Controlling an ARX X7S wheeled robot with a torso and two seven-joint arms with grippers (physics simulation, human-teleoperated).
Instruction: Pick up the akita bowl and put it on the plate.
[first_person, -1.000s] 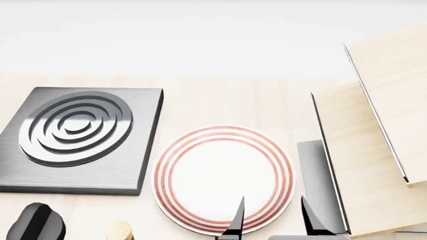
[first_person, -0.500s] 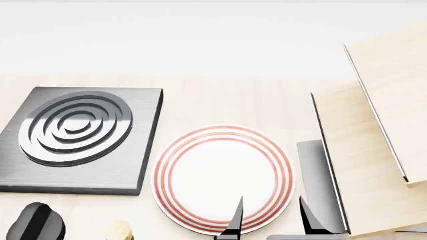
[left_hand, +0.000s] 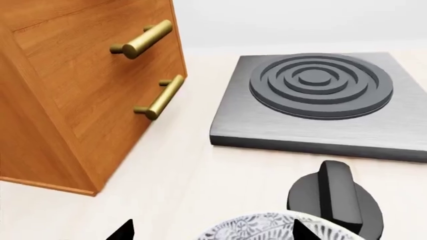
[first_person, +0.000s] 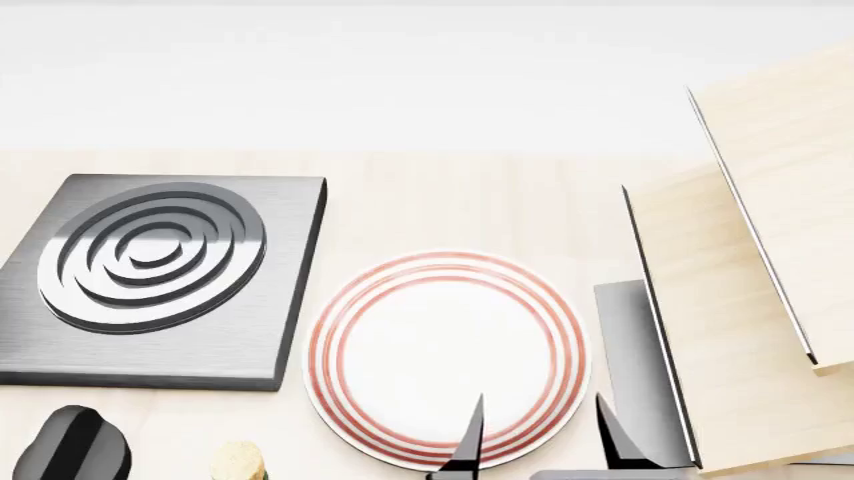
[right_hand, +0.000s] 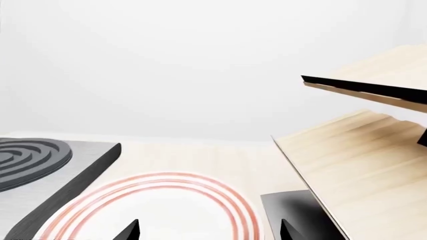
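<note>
Pale wooden table bears burner, plate, bowl.

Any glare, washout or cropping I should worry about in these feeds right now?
Head view: the far background is washed out white, the burner rings glint, and the plate is sharp. Left wrist view: the akita bowl is cropped at the frame edge. Right wrist view: pale, evenly lit, with no blur.

The burner looks like brushed grey metal with a dull sheen. The plate is smooth, glossy white glaze. The table and slanted boards are pale matt wood. The cabinet is warmer wood with satin brass handles. The knob looks like matt dark plastic.
</note>
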